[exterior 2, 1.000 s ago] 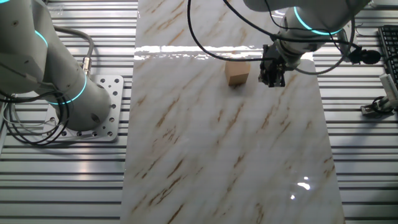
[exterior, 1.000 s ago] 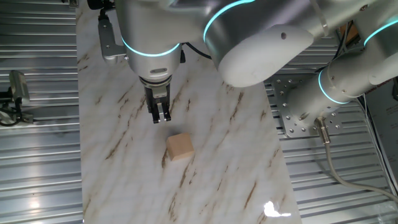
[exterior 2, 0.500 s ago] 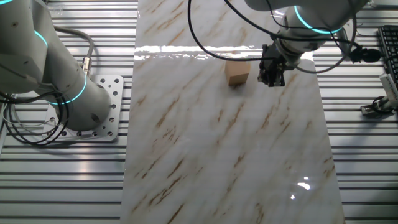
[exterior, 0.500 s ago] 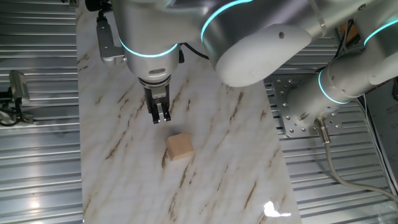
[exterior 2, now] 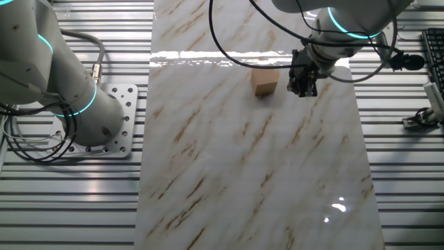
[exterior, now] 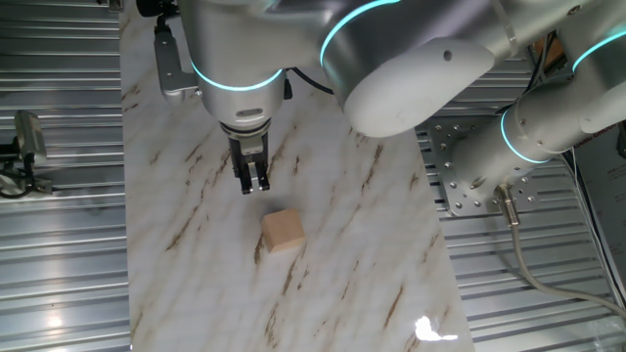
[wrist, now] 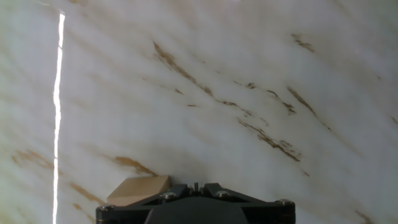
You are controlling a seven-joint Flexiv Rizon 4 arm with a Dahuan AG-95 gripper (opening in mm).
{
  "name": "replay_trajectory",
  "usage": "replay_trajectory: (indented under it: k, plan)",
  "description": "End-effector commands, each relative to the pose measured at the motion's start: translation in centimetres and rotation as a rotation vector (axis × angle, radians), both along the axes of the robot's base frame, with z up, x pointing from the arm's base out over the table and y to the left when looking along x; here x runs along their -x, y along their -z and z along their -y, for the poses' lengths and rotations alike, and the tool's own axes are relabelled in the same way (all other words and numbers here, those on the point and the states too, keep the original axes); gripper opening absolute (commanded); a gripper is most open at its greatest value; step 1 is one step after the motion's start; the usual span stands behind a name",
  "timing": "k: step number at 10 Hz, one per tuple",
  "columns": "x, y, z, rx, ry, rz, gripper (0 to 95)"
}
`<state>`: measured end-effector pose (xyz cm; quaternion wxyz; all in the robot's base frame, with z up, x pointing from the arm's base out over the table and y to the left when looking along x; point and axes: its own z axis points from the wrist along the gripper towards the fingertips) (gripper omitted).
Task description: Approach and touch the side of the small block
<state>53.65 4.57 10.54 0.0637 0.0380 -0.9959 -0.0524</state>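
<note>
The small block is a light tan wooden cube lying on the marble-patterned table top. It also shows in the other fixed view and at the bottom left of the hand view, partly hidden by the hand. My gripper points down with its fingers together, shut and empty, well above the table. It stands a short way from the block, apart from it; in the other fixed view my gripper is to the block's right.
Ribbed metal flooring lies on both sides of the table top. The arm's base plate is beside the table. A metal fixture stands off the table's edge. A bright glare stripe crosses the table's far part.
</note>
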Motion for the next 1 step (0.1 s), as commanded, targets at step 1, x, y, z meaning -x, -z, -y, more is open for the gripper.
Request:
replay_trajectory:
  k: [1]
  plan:
    - [-0.03, 0.01, 0.03, 0.003, 0.036, -0.003, 0.0]
